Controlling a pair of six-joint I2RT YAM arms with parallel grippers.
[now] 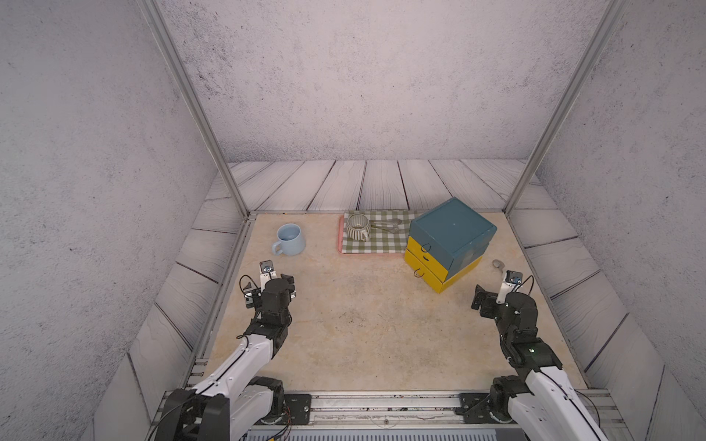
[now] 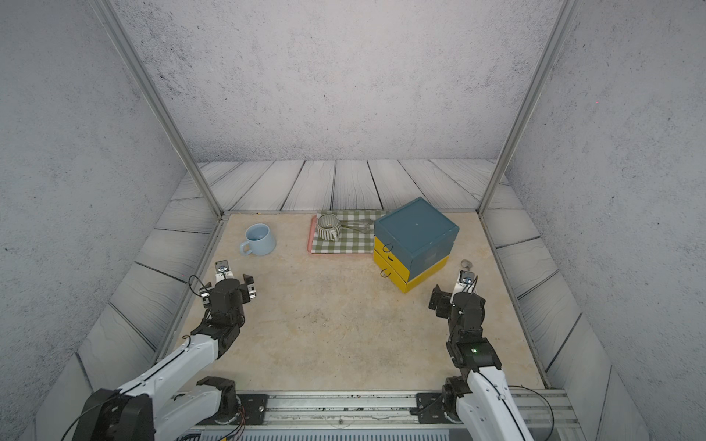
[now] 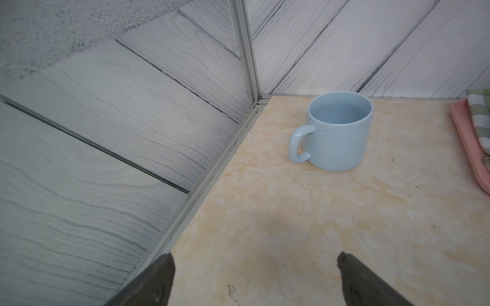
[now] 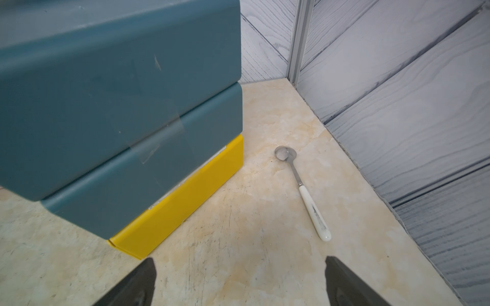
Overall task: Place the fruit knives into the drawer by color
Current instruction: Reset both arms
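Fruit knives are nowhere in sight: none on the table [image 1: 363, 324], none between my fingers. I judge they are already inside the drawer chest [image 1: 452, 229], which stands at the far right with its yellow fronts and ring pulls facing the middle. My left gripper [image 3: 254, 258] hovers low over bare table with its jaws wide apart and nothing in them. My right gripper [image 4: 238, 261] is just as wide and just as empty, beside the chest's side wall.

The sorting looks finished, or close to it. The lowest yellow section juts out past the teal shell, and I cannot tell whether that drawer is fully home. If it is not, the next move is a gentle push on its front, square on so the chest does not slide.

A blue mug [image 1: 290, 238] stands ahead of my left gripper. The pink tray [image 1: 340, 236] with its checkered cloth, a striped cup [image 1: 357, 227] and metal cutlery [image 1: 386, 225] touches the chest. A white-handled spoon [image 4: 302, 185] lies near my right gripper. None of them blocks the drawer fronts.
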